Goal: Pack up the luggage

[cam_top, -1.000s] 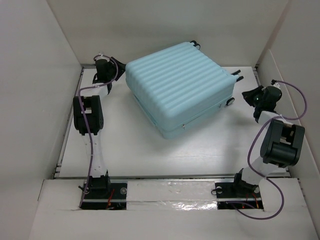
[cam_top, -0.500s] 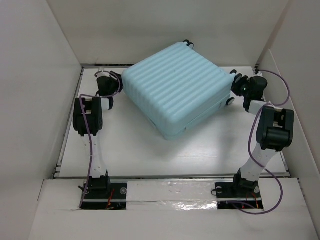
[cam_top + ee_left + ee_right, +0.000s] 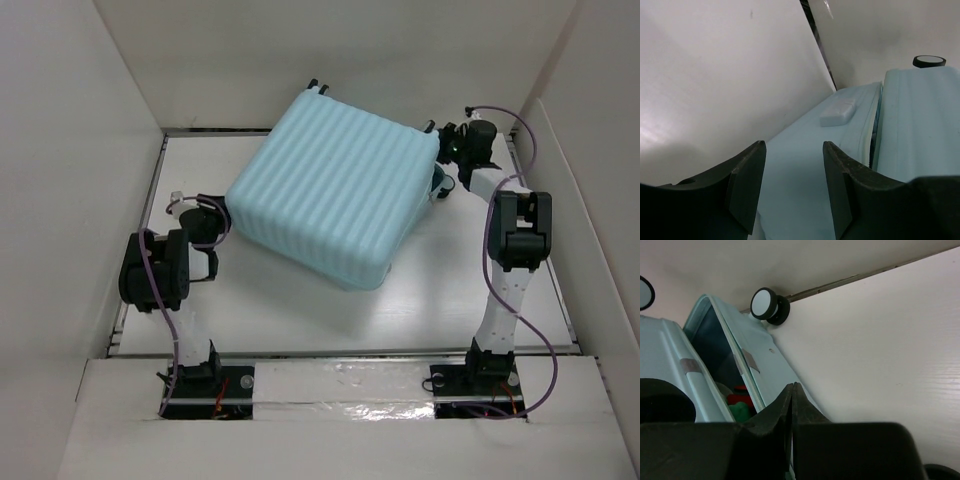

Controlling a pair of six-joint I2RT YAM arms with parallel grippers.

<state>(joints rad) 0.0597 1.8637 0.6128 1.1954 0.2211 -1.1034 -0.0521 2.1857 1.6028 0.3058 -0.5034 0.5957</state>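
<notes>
The luggage (image 3: 325, 190), a pale aqua ribbed suitcase, lies flat and skewed across the middle of the table. Its two shells stand slightly apart on the right side. My left gripper (image 3: 205, 222) is low at its left side. In the left wrist view this gripper (image 3: 792, 145) is open, with only the luggage's smooth side wall (image 3: 805, 165) showing between the fingers. My right gripper (image 3: 443, 150) is at the far right corner. Seen from the right wrist, it (image 3: 792, 385) is shut and empty, beside the gap in the luggage (image 3: 757, 372). Red and green items (image 3: 740, 404) show inside.
White walls close the table (image 3: 300, 300) in at the left, back and right. A black-and-white wheel (image 3: 767, 304) sticks out near the back wall, and another wheel (image 3: 929, 61) shows in the left wrist view. A pale stud (image 3: 837, 112) sits on the luggage's side.
The luggage has slid and turned to the left, its top now tilted up. My right gripper has moved from the right edge to its far right corner. My left arm has drawn back toward me.
</notes>
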